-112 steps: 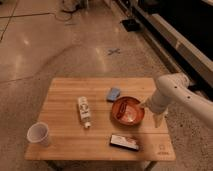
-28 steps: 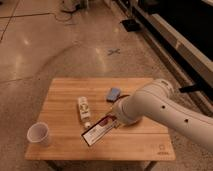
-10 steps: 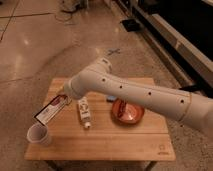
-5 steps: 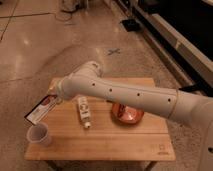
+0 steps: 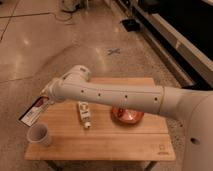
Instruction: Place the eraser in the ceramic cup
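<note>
Wooden table (image 5: 125,142), the arm stretched right across it: the gripper (image 5: 44,102) hangs off the left edge, jaws clamped on the eraser (image 5: 31,113), tilted just above the ceramic cup (image 5: 39,134). We're at the delivery, I'd say. Next it must centre the lower end over the cup's mouth, lower, then release.

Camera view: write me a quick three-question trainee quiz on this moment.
1. True or false: the eraser already lies inside the ceramic cup.
2. The claw, at the left end of the table in the picture, just above the cup, is shut on: A a spoon, B the eraser, C nothing.
3. Fill in: the white bottle lies between the cup and the orange-red ___.
Key: 1 false; 2 B; 3 bowl.
</note>
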